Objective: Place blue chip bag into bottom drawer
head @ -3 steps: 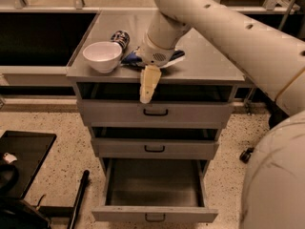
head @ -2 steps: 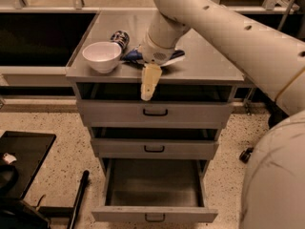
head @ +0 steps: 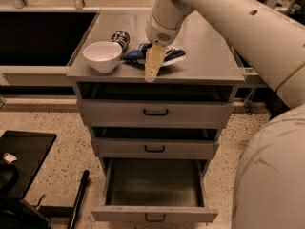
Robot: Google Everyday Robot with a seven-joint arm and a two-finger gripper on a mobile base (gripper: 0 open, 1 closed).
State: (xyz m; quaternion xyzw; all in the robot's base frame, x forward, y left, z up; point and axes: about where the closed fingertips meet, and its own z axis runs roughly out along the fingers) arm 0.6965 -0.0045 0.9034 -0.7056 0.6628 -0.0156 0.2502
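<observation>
Blue chip bag [head: 174,55]: lies flat on the grey cabinet top [head: 209,61] towards its near edge, long axis left to right, its middle hidden by the gripper [head: 151,69]. The gripper hangs directly over the bag; how far open it is cannot be told, but it does not hold the bag. Just left: white bowl [head: 102,56], small dark can [head: 121,37] beyond it. Bottom drawer [head: 155,214] stands open, far below.

A: Can you read any words there?

B: No, I can't. The blue chip bag [head: 170,55], right of the white bowl [head: 102,56], has print, but it's too small to read. My gripper [head: 152,67] hangs right of the bowl too.
</observation>
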